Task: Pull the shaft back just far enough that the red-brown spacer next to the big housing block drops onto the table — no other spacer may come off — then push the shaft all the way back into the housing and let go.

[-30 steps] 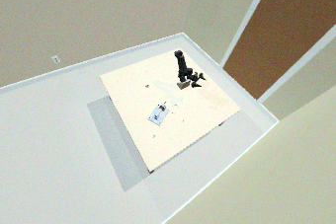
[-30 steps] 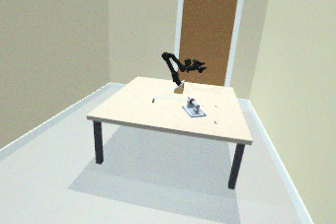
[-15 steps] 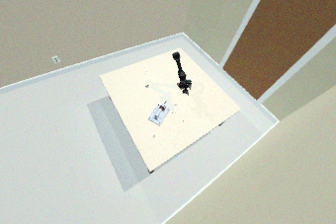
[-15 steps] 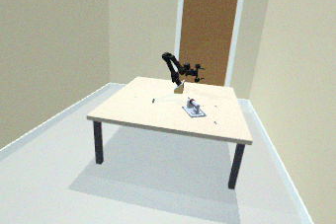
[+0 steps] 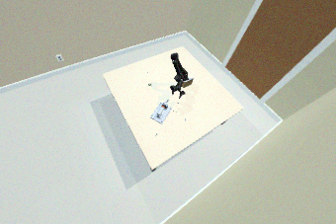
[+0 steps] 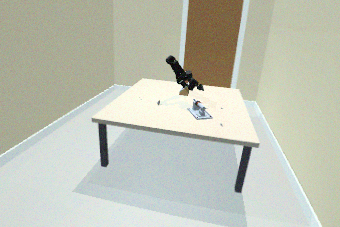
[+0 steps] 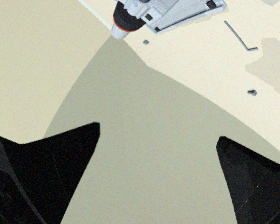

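- The shaft sits with its fixture plate (image 5: 159,120) (image 6: 206,117) (image 7: 180,15) on the worktop (image 5: 133,89) (image 6: 130,112) (image 7: 195,57), at 7 o'clock from the jaws (image 5: 177,92) (image 6: 201,88) in the top view. I can't trace its full length or say how deep it sits in the housing.
- A reddish patch (image 5: 164,107) (image 6: 198,103) shows on the assembly; too small to tell whether it is the red-brown spacer. If the choice of spacer is a guess, the pull could be stopped at the wrong point.
- In the wrist view, a black collar (image 7: 129,19) with a thin orange-red edge and a pale tip (image 7: 118,33) lies at 11 o'clock from the gap between the fingertips. A crooked descent could knock it and shift the shaft early.
- The jaws are spread wide, nothing between them, apart from the assembly. Closing off-centre could let the grip slip or bend the shaft sideways.
- Pulling too far is the chief risk: a second spacer could drop. Too short, and the wanted one may hang; tilted, it may jam the return.
- A bent rod (image 7: 237,36) lies at 3 o'clock from the collar, a small dark piece (image 7: 252,92) at 4 o'clock. Low fingers could sweep either.
- Letting go askew could drag the shaft back out.
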Controlling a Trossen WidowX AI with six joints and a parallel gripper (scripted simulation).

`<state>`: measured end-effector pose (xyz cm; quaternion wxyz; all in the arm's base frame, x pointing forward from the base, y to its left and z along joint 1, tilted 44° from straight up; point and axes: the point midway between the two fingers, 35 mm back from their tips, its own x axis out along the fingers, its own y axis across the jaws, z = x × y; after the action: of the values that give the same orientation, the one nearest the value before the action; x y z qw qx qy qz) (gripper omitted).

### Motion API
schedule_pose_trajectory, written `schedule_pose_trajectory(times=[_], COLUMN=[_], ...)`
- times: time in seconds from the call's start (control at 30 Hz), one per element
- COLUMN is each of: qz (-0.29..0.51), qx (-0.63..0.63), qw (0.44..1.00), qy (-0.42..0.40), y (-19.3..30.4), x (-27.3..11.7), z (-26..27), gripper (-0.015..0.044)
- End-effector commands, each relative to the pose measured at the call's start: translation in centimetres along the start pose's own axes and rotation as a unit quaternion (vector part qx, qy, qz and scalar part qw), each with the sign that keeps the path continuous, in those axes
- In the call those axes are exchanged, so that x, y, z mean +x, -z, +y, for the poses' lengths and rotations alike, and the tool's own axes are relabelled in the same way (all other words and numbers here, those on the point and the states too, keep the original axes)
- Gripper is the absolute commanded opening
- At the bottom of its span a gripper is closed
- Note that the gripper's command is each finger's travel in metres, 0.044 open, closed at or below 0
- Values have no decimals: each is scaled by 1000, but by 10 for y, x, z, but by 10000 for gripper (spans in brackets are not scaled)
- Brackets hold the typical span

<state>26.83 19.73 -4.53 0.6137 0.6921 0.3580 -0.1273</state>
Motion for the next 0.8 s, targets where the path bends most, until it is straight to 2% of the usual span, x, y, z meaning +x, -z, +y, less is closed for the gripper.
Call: schedule_pose_trajectory(times=[0.0,0.1,0.77], qz=[-128,-163,-164], qx=[241,315,318], qw=[961,932,931], qy=[-46,-72,-73], y=[-78,-103,-101], x=[5,2,8], z=[12,15,13], gripper=[440,440,440])
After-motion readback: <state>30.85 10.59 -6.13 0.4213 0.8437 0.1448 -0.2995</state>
